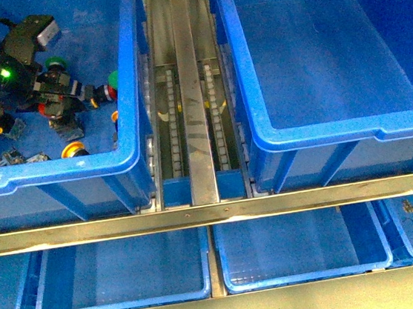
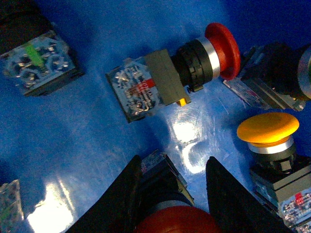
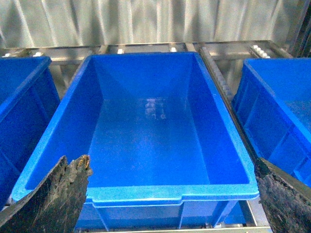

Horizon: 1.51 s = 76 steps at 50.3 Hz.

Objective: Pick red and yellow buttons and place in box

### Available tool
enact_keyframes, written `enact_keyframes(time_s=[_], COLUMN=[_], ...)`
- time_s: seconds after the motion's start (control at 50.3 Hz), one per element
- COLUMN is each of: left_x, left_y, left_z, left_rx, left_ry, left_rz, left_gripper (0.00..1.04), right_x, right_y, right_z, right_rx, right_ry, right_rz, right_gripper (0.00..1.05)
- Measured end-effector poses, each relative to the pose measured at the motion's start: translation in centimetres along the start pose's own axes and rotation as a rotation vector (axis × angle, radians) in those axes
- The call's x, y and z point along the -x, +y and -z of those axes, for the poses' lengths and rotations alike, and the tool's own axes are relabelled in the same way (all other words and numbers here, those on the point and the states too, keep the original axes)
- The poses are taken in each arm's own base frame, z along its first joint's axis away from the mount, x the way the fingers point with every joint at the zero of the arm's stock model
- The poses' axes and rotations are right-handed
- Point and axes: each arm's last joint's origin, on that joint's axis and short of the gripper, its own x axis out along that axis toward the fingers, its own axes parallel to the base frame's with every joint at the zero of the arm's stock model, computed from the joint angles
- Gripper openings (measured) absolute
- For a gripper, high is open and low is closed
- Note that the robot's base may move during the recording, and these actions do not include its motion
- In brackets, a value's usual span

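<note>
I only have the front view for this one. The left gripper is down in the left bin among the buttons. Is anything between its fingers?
Observer: Yes. In the left wrist view a red-capped button sits between the left gripper's fingers. I cannot tell whether they are pressing on it.
Operator: And the right gripper? It's not in my picture at all.
Observer: The right wrist view shows the right gripper open, its fingers wide apart with nothing between them, facing a large blue bin with no buttons showing inside.
</note>
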Motion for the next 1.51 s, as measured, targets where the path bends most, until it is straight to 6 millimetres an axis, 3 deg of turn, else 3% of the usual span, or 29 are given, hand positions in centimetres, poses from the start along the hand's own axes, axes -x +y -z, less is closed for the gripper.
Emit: enact_keyframes(time_s=[0.099, 0.238, 0.417, 0.517, 0.616, 0.735, 0.954, 1.113, 1.291, 1.371, 1.51], left_x=[1.5, 6.6, 11.1, 14.3, 15.9, 17.8, 17.4, 15.9, 13.9, 13.2, 13.2], left_y=[0.6, 1.7, 1.8, 0.7, -0.5, -3.6, -9.5, -15.5, -20.4, -23.1, -25.9], left_z=[-0.3, -1.9, -2.2, -1.6, -1.2, -1.3, -1.9, -2.4, -2.6, -3.5, -5.2], left_rx=[0.036, 0.176, 0.327, 0.468, 0.555, 0.696, 0.832, 0.884, 0.908, 0.890, 0.869], left_ry=[-0.039, -0.162, -0.249, -0.284, -0.292, -0.279, -0.210, -0.118, -0.040, -0.011, -0.010], left_rz=[-0.017, -0.013, 0.012, 0.092, 0.141, 0.286, 0.459, 0.574, 0.626, 0.663, 0.711], left_gripper=[0.33, 0.33, 0.33, 0.32, 0.32, 0.32, 0.32, 0.32, 0.32, 0.32, 0.32], right_x=[0.0, 0.0, 0.0, 0.0, 0.0, 0.0, 0.0, 0.0, 0.0, 0.0, 0.0], right_y=[0.0, 0.0, 0.0, 0.0, 0.0, 0.0, 0.0, 0.0, 0.0, 0.0, 0.0], right_z=[0.0, 0.0, 0.0, 0.0, 0.0, 0.0, 0.0, 0.0, 0.0, 0.0, 0.0], right_rx=[0.000, 0.000, 0.000, 0.000, 0.000, 0.000, 0.000, 0.000, 0.000, 0.000, 0.000], right_ry=[0.000, 0.000, 0.000, 0.000, 0.000, 0.000, 0.000, 0.000, 0.000, 0.000, 0.000], right_rz=[0.000, 0.000, 0.000, 0.000, 0.000, 0.000, 0.000, 0.000, 0.000, 0.000, 0.000], right_gripper=[0.99, 0.99, 0.99, 0.99, 0.99, 0.99, 0.99, 0.99, 0.99, 0.99, 0.99])
